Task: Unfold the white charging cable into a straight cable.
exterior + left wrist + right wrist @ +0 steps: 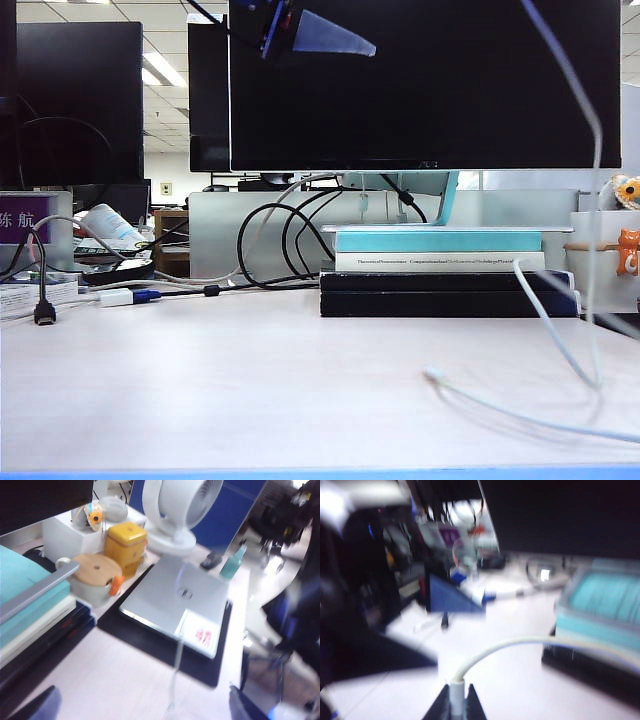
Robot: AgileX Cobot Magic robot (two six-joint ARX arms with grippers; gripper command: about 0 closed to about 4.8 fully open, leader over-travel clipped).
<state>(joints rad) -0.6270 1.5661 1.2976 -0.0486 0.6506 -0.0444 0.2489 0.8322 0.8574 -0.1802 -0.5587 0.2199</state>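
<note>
White and glossy, the thin charging cable point(560, 350) lies partly on the pale wooden desk point(220, 380), just in front of the stack of books topped by a teal one point(440, 240). One small plug end point(433, 374) rests on the desk, and from it the cord runs off to the right edge. Another strand loops up past the stack's right corner and climbs steeply out of frame. That climb suggests the far end is being lifted to pull the slack out.

In the right wrist view the right gripper point(455, 707) is clenched on the cable's other plug point(456, 690), the cord arching away from its closed tips toward the books. Holding by the plug probably gives a firm purchase.

The left gripper point(145, 707) is released, its two dark blue fingertips point(37, 705) spread wide; between them a blurred strand of the cord hangs, not pinched. It hovers high above the desk, looking toward a closed silver laptop point(175, 605).

Behind the stack stand a large black monitor point(425, 80) and looping black monitor cables point(290, 240); a tightening cord could snag on the stack's corner.
</note>
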